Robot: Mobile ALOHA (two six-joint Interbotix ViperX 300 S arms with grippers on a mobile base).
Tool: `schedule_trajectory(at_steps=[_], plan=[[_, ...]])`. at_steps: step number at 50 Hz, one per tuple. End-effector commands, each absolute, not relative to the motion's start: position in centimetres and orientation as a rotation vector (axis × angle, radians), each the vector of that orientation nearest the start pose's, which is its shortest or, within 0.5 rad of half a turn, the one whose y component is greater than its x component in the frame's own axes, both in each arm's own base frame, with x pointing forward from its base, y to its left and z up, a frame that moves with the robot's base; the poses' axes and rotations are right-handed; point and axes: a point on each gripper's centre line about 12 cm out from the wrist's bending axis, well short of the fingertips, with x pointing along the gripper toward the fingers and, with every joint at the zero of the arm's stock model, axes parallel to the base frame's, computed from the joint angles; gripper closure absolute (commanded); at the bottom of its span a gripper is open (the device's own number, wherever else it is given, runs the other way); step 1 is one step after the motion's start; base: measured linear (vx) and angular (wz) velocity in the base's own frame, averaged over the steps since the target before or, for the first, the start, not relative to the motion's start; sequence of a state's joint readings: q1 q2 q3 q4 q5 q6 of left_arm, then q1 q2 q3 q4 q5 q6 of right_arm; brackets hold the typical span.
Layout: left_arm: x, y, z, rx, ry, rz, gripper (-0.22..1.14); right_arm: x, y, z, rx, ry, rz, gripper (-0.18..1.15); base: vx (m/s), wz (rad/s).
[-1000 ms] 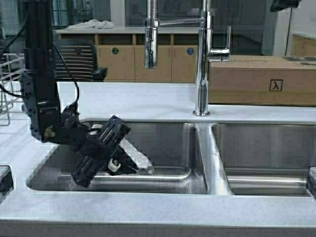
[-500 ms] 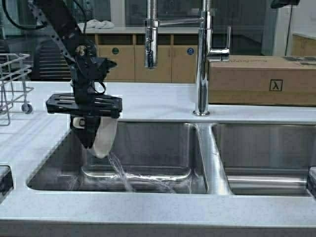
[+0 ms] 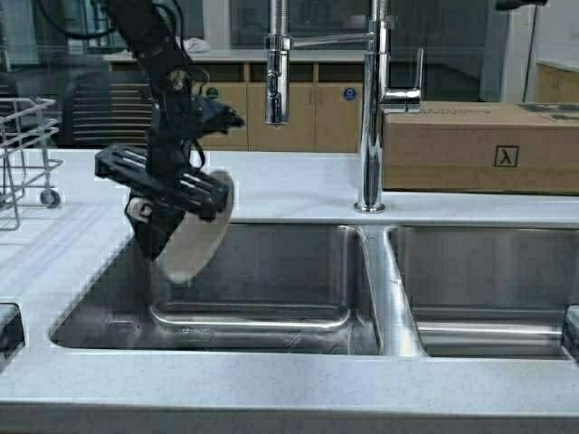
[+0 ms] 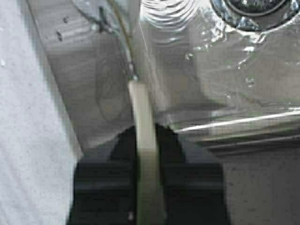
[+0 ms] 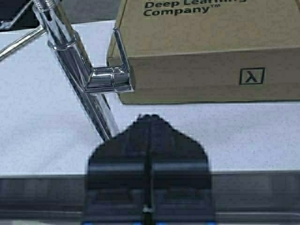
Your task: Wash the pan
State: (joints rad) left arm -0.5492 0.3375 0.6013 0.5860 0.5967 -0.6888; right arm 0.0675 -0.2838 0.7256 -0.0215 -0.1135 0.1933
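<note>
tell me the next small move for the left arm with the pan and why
Probably carry the pan toward the wire rack on the left counter. The left pincer holds it by the rim, tipped on edge above the left basin; no water pours from it, and the faucet is not running.

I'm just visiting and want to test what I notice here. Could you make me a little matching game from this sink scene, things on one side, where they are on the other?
Things:
1. pan
2. cardboard box
3. wire rack
4. right pincer

Places:
A. far left of the counter
B. in front of the tap handle
C. clamped in the left pincer over the sink
D. counter, right of the tap

Pairs: 1-C, 2-D, 3-A, 4-B
</note>
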Motion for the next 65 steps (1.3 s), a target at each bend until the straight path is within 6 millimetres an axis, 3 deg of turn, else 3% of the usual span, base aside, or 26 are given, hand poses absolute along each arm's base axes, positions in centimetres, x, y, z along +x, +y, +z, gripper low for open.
schedule_trajectory(at_steps=[1,9,16,23,36,47,65], plan=[[32.3,-16.0,5.9,0.427,1.248,-0.09,0.88,35.4,2.5,27.7,0.161,0.295,0.046,0.92,0.0,0.0],[32.8,-15.9,11.7,0.426,1.11,-0.117,0.88,35.4,2.4,27.7,0.163,0.295,0.044,0.92,0.0,0.0],[33.2,-14.7,17.3,0.547,0.972,-0.111,0.88,35.4,2.4,27.7,0.164,0.294,0.044,0.92,0.0,0.0],[33.9,-11.0,21.8,0.606,0.917,-0.02,0.88,35.5,2.4,27.8,0.163,0.291,0.045,0.92,0.0,0.0],[34.1,-4.3,26.4,0.597,0.859,0.099,0.89,35.5,2.5,27.8,0.164,0.291,0.047,0.92,0.0,0.0],[33.5,1.3,27.9,0.612,0.879,0.208,0.89,35.6,2.9,28.1,0.16,0.284,0.057,0.92,0.0,0.0],[32.1,7.6,24.9,0.6,1.02,0.319,0.89,36.1,2.9,27.3,0.15,0.3,0.058,0.92,0.0,0.0]])
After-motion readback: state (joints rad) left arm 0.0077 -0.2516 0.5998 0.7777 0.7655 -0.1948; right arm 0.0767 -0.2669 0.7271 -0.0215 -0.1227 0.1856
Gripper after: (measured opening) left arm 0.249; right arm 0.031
